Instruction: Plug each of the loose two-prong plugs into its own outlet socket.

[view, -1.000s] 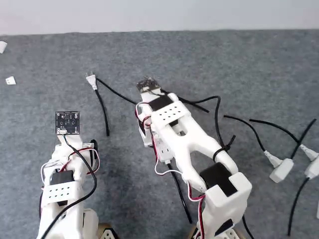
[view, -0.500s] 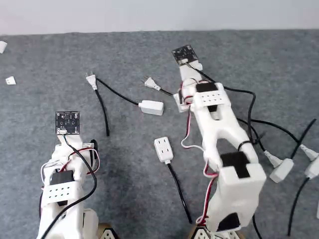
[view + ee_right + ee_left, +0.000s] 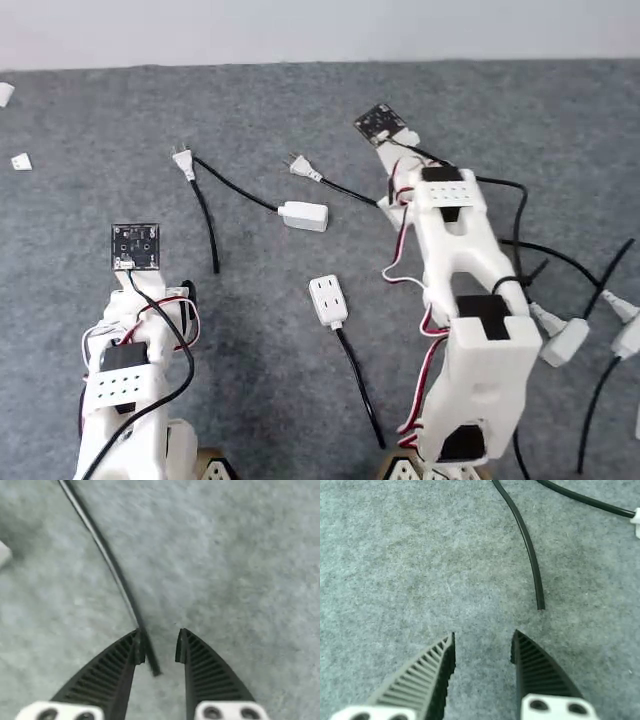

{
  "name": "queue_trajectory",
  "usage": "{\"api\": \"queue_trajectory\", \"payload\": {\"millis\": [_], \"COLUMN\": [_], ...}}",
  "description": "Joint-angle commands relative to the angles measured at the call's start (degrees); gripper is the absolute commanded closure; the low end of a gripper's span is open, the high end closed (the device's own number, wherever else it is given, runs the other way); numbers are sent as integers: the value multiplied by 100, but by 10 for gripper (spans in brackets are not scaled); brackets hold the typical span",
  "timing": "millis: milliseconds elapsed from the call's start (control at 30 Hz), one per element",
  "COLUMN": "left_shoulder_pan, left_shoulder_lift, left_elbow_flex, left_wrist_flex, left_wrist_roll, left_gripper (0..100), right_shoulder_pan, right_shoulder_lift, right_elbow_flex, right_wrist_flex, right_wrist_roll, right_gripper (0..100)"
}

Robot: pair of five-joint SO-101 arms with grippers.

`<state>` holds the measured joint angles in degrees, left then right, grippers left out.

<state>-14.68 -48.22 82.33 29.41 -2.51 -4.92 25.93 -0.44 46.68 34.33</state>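
The plug cord [image 3: 107, 565] lies between spread fingers of the right tool [image 3: 157, 639].

cable [image 3: 345, 187] hidden under right arm [image 3: 455, 240], socket [image 3: 628, 342] cropped

Bare carpet [image 3: 410, 555] lies open ahead of the left gripper [image 3: 483, 634], a cable end [image 3: 538, 597] near. A cable [image 3: 102, 552] runs into the gap of the right gripper [image 3: 159, 631], to one side.
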Motion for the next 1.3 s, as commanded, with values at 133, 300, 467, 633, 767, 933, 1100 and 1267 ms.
{"api": "queue_trajectory", "payload": {"millis": [133, 300, 467, 633, 767, 933, 1100, 1267], "left_shoulder_pan": [-35, -35, -35, -44, -44, -44, -44, -44], "left_shoulder_lift": [-70, -70, -70, -70, -70, -70, -70, -70], "left_elbow_flex": [-215, -215, -215, -215, -215, -215, -215, -215], "left_wrist_flex": [-141, -141, -141, -141, -141, -141, -141, -141], "left_wrist_roll": [-44, -53, -53, -53, -53, -53, -53, -53], "left_gripper": [825, 824, 824, 824, 824, 824, 824, 824], "right_shoulder_pan": [127, 154, 171, 136, 119, 101, 4, 13], "right_shoulder_lift": [374, 330, 22, -198, -198, -198, -57, 233], "right_elbow_flex": [-580, -563, -554, -545, -545, -290, -273, -299], "right_wrist_flex": [48, 66, 66, 312, 541, 505, 505, 497], "right_wrist_roll": [343, 299, -114, -501, -501, -246, 132, 607], "right_gripper": [890, 894, 894, 895, 895, 895, 895, 895]}}
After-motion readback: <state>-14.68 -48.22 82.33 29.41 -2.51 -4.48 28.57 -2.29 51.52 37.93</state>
